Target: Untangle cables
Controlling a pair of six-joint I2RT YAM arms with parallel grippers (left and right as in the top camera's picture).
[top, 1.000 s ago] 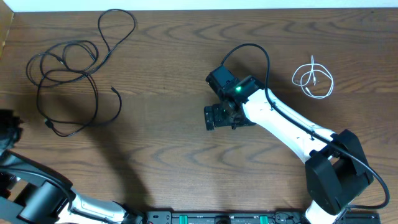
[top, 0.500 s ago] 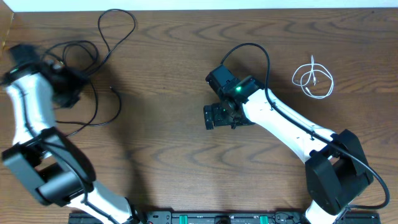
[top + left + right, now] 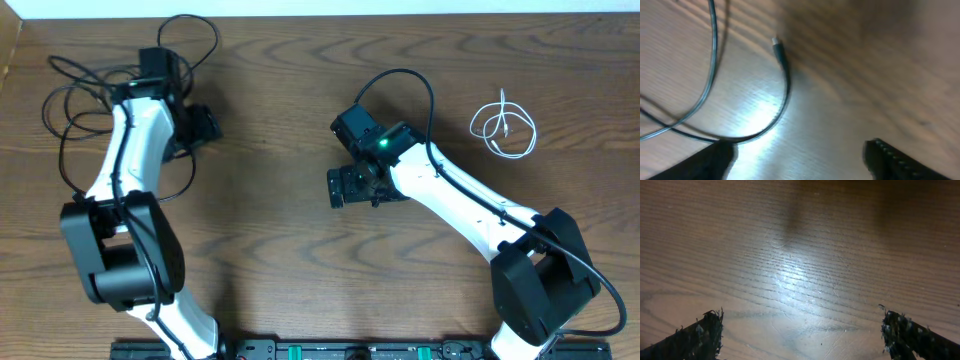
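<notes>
The black cables point(image 3: 190, 17) lie in tangled loops at the table's far left, partly under my left arm. My left gripper point(image 3: 200, 125) hangs over their right side. In the left wrist view one black cable point(image 3: 787, 85) curves across the wood and ends in a small plug point(image 3: 776, 42). The left gripper point(image 3: 800, 160) is open, with nothing between its fingers. The white cable point(image 3: 503, 130) sits coiled at the far right. My right gripper point(image 3: 342, 187) is open over bare wood at mid-table, and nothing is in the right gripper point(image 3: 802, 335) in its own wrist view either.
A thicker black wire point(image 3: 400, 75) arcs off the right arm's wrist. The table's back edge point(image 3: 320, 12) runs close behind the black loops. Both arm bases stand at the front edge.
My left arm has swung in from the lower left and over the black cables, still moving at their right side. Its jaws have opened wide. The right arm has not moved.
</notes>
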